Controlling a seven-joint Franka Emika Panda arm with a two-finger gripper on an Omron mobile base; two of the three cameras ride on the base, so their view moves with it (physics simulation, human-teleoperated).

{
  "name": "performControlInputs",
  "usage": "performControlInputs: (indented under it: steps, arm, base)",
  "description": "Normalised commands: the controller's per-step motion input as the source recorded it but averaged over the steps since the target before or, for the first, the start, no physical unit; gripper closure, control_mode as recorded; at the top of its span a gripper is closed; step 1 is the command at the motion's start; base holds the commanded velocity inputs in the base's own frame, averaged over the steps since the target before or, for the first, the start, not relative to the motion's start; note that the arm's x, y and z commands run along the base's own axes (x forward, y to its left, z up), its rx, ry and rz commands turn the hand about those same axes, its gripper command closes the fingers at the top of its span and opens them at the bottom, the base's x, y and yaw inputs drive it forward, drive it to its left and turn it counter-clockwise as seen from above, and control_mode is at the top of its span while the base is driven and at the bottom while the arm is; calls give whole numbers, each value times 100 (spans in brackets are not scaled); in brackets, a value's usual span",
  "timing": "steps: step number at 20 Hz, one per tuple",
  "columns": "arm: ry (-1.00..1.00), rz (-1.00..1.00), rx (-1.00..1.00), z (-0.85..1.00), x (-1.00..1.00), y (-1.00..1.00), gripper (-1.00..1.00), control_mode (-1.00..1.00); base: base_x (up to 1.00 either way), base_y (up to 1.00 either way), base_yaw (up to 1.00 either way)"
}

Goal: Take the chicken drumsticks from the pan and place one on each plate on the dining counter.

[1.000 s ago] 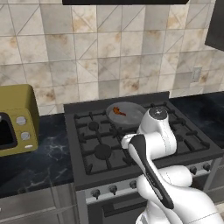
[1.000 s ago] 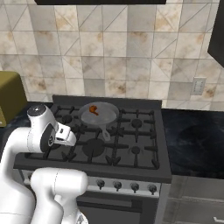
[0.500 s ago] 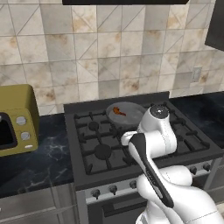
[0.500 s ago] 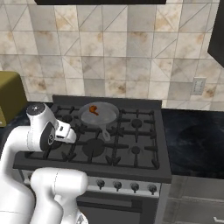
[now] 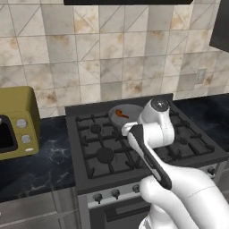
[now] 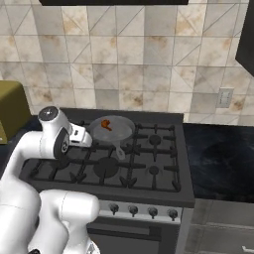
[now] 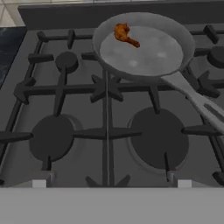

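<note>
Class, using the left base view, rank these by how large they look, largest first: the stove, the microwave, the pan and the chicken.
1. Stove, spanning most of the counter's middle.
2. Microwave, though the picture's left edge cuts it off.
3. Pan, partly hidden by the arm.
4. Chicken, a small orange piece inside the pan.

The left base view looks forward and down from behind the arm's left side at the stove [image 5: 134, 147], from some distance. The right base view does the same from the right side. The hand view looks down on the stove from much nearer, with the pan [image 7: 144, 48] ahead of the jaws. All three views share the pan and the burners.
</note>
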Motion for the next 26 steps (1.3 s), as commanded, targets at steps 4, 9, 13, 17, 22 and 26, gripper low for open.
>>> performControlInputs:
  steps: [4, 9, 13, 17, 22, 26]
  arm:
    - [0, 27, 3, 7, 83, -30, -100, -100]
    - [0, 30, 6, 0, 87, -25, -100, -100]
    - [3, 8, 0, 0, 96, 0, -100, -100]
    - [6, 0, -7, -2, 93, 0, -100, -100]
    - [0, 0, -8, -8, 83, 4, -100, -100]
    - [2, 1, -5, -11, 75, 0, -100, -100]
  base:
    - [0, 0, 0]
    - [0, 0, 0]
    - [0, 0, 0]
    - [0, 0, 0]
    - [0, 0, 0]
    - [0, 0, 0]
